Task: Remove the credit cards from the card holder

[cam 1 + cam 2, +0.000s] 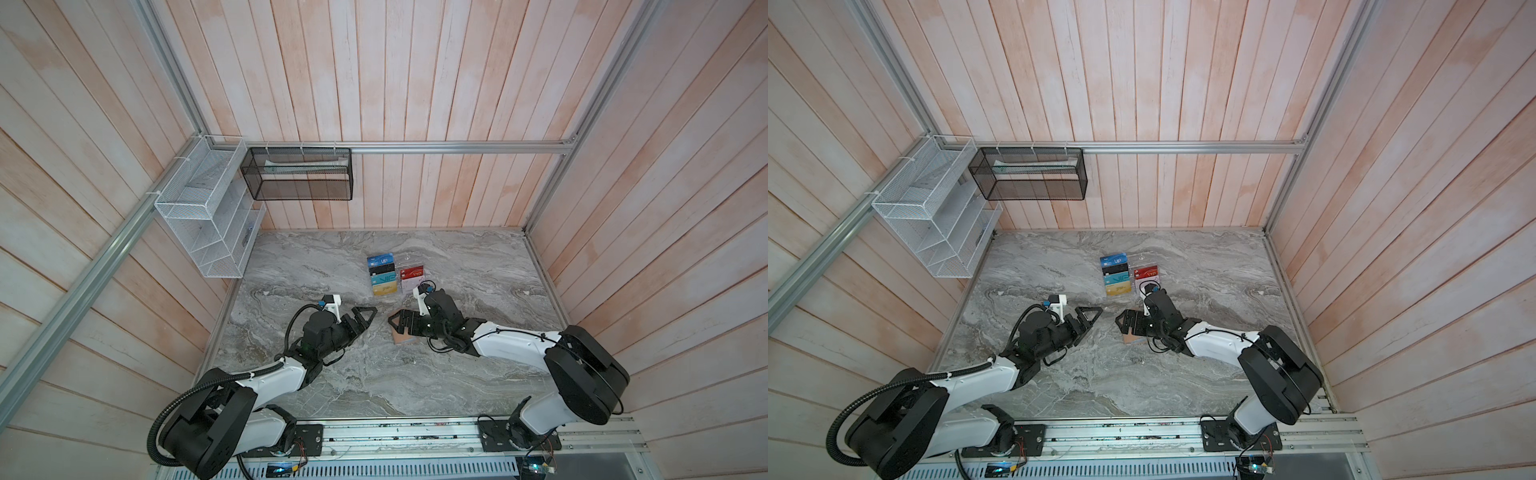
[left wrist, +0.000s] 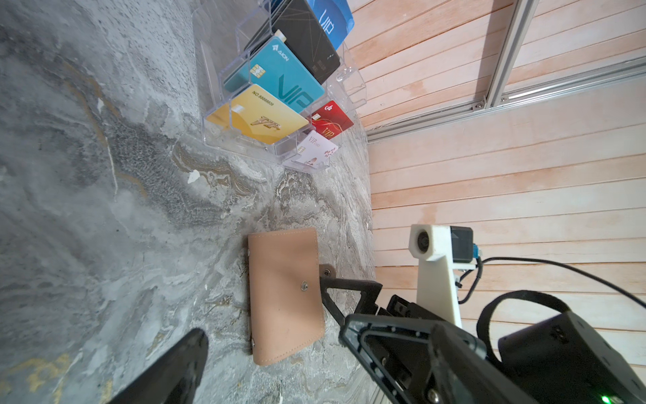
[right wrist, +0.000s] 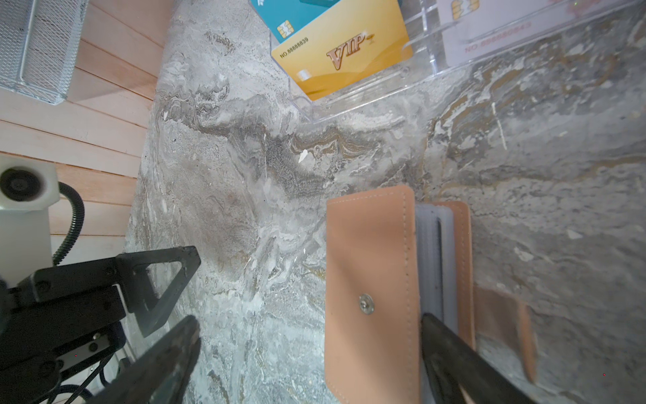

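wide open, empty on left gripper (image 1: 368,319) and right gripper (image 1: 398,324). straddling shut card holder (image 2: 285,297) with right, likely to lift cover.

Looks like a robotics lab test cell: boxed in by plank-print wall panels (image 1: 415,83) on an aluminium frame (image 1: 457,147), floored with a marble-look table (image 1: 374,374), fitted with robot arms (image 1: 270,378) bolted to a rail (image 1: 395,436) along its near edge.
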